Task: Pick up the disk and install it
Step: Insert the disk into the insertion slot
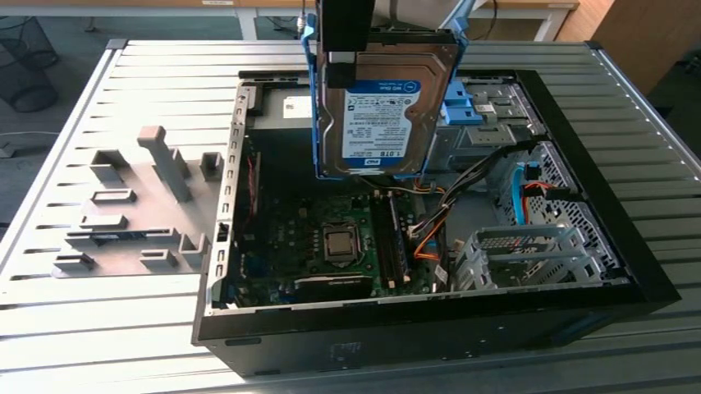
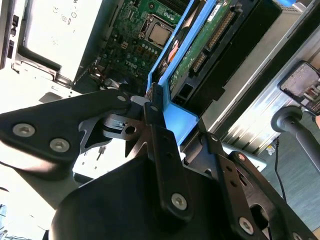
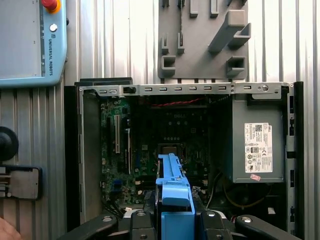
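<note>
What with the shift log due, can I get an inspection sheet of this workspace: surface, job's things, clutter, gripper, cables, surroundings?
Surface: ribbed metal table, carrying an open computer case lying on its side.
Job's things: disk in its blue frame, held upright above the case, not yet seated.
Clutter: grey plate with blocks beside the case, on the exterior view's left; control tablet on the table.
Gripper: gripper shut on the disk's blue frame.
Cables: orange and black wires loose inside the case.
Surroundings: mesh bin on the floor beyond the table.
</note>
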You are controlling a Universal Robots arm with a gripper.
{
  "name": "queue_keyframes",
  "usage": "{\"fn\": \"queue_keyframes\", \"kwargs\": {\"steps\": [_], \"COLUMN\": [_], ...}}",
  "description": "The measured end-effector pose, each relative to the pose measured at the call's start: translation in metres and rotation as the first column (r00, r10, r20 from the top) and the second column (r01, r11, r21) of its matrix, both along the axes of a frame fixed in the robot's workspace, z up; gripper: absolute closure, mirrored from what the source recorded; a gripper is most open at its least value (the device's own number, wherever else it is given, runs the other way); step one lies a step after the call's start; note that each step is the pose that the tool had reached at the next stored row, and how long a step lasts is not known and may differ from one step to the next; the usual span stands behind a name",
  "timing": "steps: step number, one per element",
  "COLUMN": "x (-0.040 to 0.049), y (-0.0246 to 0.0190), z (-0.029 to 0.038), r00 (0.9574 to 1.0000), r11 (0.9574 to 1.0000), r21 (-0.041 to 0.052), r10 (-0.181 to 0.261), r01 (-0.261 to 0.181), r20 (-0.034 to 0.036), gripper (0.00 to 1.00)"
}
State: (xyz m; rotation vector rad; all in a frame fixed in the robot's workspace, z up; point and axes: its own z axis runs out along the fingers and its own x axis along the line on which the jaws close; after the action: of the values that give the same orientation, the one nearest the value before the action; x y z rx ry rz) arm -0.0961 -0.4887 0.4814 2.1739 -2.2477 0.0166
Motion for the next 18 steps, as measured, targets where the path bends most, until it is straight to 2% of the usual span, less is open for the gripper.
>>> {"fn": "queue_keyframes", "kwargs": {"steps": [5,10,12,18], "x": [0.0022,0.0181,0.0191,0.0191], "y": [-0.0028,-0.0032,-0.0046,-0.0182], "z": [-0.0001,-0.0008,-0.0009,-0.0011], "r00": [1.0000,1.0000,1.0000,1.0000], "r11": [1.0000,1.0000,1.0000,1.0000], "r21": [-0.0001,-0.0001,0.0000,0.0000], "r10": [0.000,0.000,0.000,0.000], "r01": [0.000,0.000,0.000,0.000], "r20": [0.0000,0.0000,0.0001,0.0007], "gripper": [0.64,0.64,0.64,0.64]}}
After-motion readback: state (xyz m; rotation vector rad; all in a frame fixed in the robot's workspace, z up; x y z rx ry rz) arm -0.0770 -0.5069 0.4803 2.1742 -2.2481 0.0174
